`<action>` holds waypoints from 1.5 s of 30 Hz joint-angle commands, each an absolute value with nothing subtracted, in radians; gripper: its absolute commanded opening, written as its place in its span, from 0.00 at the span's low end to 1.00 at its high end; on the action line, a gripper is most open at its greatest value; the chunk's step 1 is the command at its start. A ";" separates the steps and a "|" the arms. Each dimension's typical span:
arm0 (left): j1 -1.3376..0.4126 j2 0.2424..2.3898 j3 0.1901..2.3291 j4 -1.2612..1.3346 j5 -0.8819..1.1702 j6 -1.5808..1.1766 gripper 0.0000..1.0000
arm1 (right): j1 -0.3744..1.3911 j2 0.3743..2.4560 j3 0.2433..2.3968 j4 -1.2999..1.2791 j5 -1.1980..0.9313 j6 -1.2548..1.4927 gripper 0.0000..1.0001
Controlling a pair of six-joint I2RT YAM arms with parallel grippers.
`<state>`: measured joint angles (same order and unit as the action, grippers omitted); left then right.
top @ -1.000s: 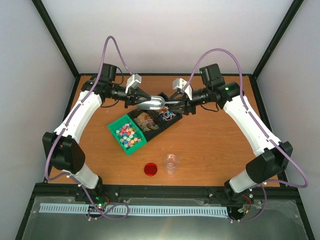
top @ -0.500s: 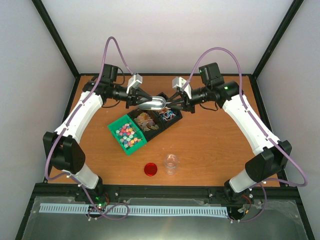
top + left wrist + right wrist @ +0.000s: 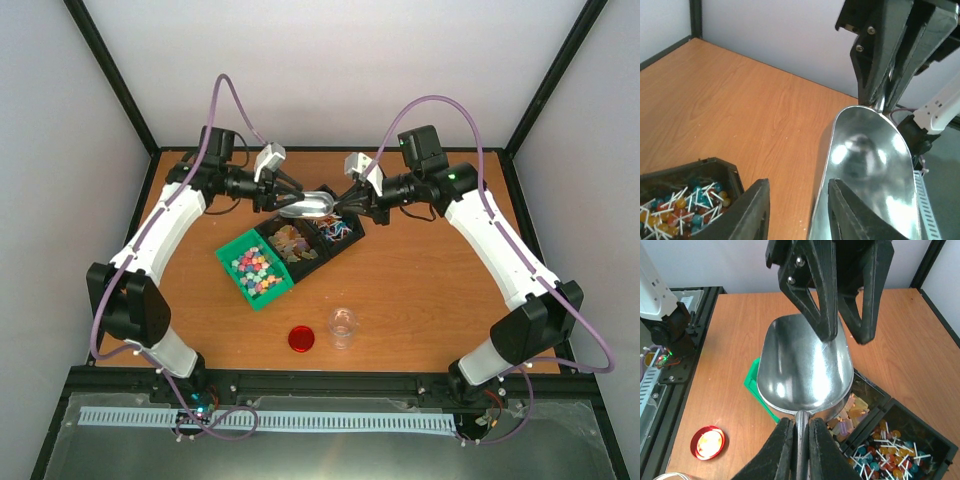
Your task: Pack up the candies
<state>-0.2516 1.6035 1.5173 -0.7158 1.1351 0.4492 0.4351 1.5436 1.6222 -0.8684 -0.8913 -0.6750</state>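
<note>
The right tool [image 3: 800,423] is pressed together on the thin handle of a metal scoop [image 3: 801,365], holding it in the air over the far part of the table [image 3: 420,290], the bowl pointing toward the left arm. The left tool [image 3: 799,186] meets it from the other side with its 2 fingers [image 3: 816,295] spread. The right wrist view shows 1 finger reaching into the bowl and the other standing outside the scoop's wall, with a gap on that outer side. The left tool pinches nothing. The candies [image 3: 256,270], small pastel pink, yellow, blue and white lumps, lie in a green bin [image 3: 222,262] near the middle of the table, nearer the arm bases than the scoop and apart from both tools. Joined to the bin's far right side are 2 black compartments. The middle one holds pale jellies [image 3: 850,415] and the farther one holds lollipops [image 3: 885,452] with white sticks. In the right wrist view the scoop hangs above the green bin's corner and the jellies. A clear cup [image 3: 343,327] stands upright near the front edge of the table, and a red lid [image 3: 301,339] lies flat just to its left.
</note>
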 commanded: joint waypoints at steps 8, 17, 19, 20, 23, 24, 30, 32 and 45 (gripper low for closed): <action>-0.195 1.695 1.638 -0.724 0.837 0.371 0.66 | 0.362 1.475 1.487 -0.745 -0.731 -0.573 0.03; -0.193 1.828 1.612 -0.756 0.535 0.466 0.65 | 0.360 1.415 1.324 -0.730 -0.532 -0.512 0.03; -0.193 1.853 1.601 -0.754 0.502 0.481 0.64 | 0.360 1.404 1.294 -0.729 -0.513 -0.506 0.03; -0.193 1.863 1.597 -0.750 0.485 0.481 0.63 | 0.360 1.402 1.283 -0.729 -0.502 -0.500 0.03; -0.193 1.900 1.602 -0.741 0.444 0.478 0.62 | 0.362 1.407 1.258 -0.708 -0.441 -0.471 0.03; -0.193 1.916 1.605 -0.738 0.432 0.473 0.62 | 0.362 1.414 1.258 -0.703 -0.420 -0.463 0.03; -0.201 1.989 1.609 -0.757 0.380 0.472 0.59 | 0.379 1.483 1.303 -0.732 -0.356 -0.433 0.03; -0.204 2.001 1.604 -0.762 0.368 0.472 0.56 | 0.386 1.513 1.323 -0.748 -0.361 -0.424 0.03; -0.249 1.939 1.466 -0.754 0.351 0.364 0.21 | 0.405 1.607 1.379 -0.757 -0.310 -0.405 0.03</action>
<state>-0.2279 2.0033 1.5154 -0.7574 0.3626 0.4316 0.3889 1.5887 1.3357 -0.7448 -0.3630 -0.4225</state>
